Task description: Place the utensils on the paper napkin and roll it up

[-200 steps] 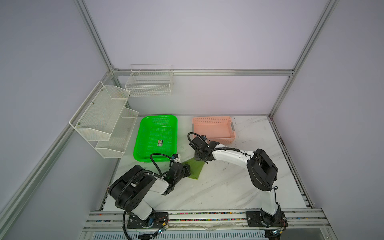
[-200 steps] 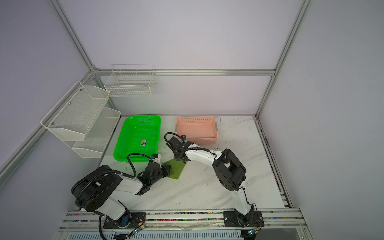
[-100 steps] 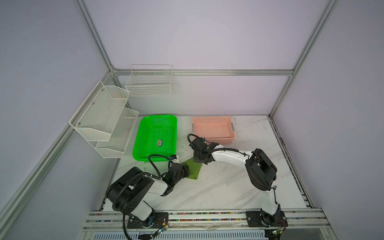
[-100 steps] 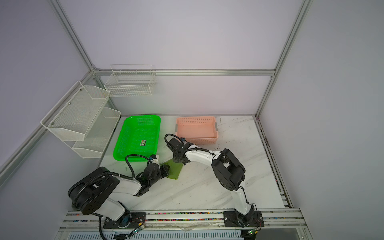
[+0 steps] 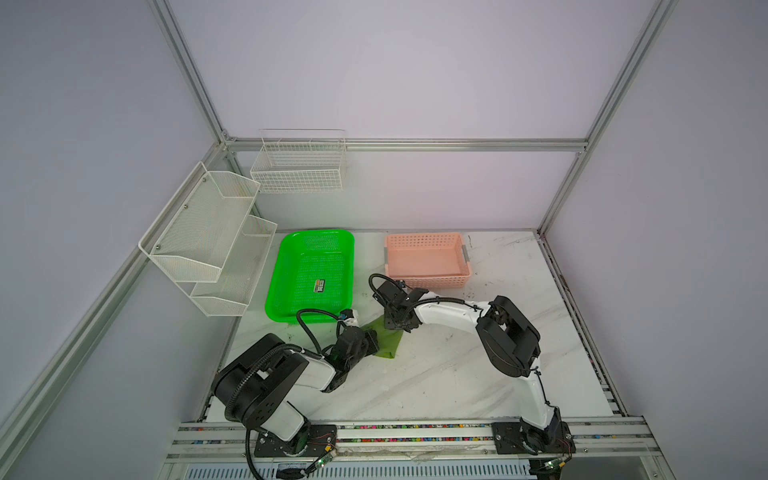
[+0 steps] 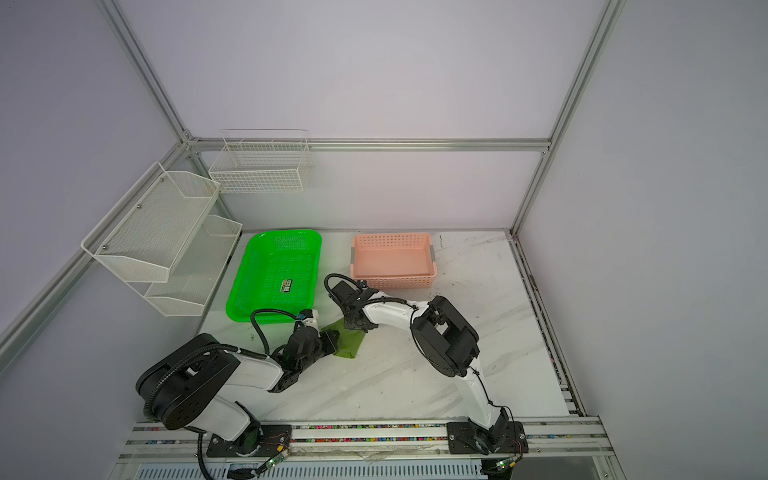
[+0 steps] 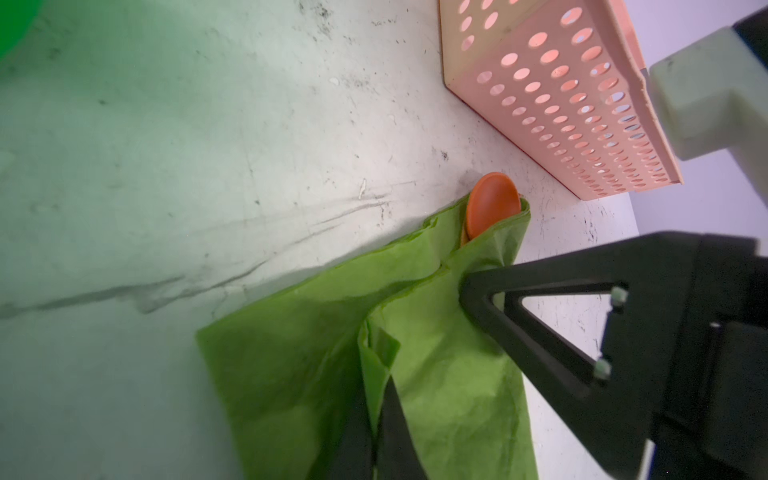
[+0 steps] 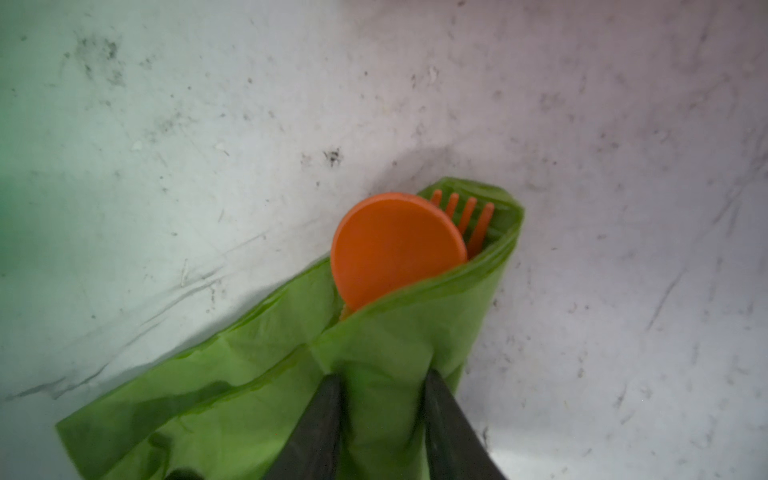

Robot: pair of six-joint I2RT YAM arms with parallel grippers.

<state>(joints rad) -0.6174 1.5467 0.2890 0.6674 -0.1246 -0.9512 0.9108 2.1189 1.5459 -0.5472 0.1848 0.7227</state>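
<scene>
Two grippers work the thin olive-green paper napkin (image 5: 388, 343), half-rolled in both top views, at 7 o'clock from the pink perforated plastic basket (image 5: 428, 283). Left wrist: left gripper (image 7: 376, 399) pinches the loose flap tight. Right wrist: right gripper (image 8: 382, 382) closes on the roll; round orange plastic spoon (image 8: 395, 245) and orange plastic fork (image 8: 473, 220) poke out. We judge rolling underway; next, turn the roll over the flap.

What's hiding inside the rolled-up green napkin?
The round bowl of an orange spoon and the tines of a fork poke out of the paper napkin. Their handles are wrapped up, and a knife, if inside, is covered.
</scene>
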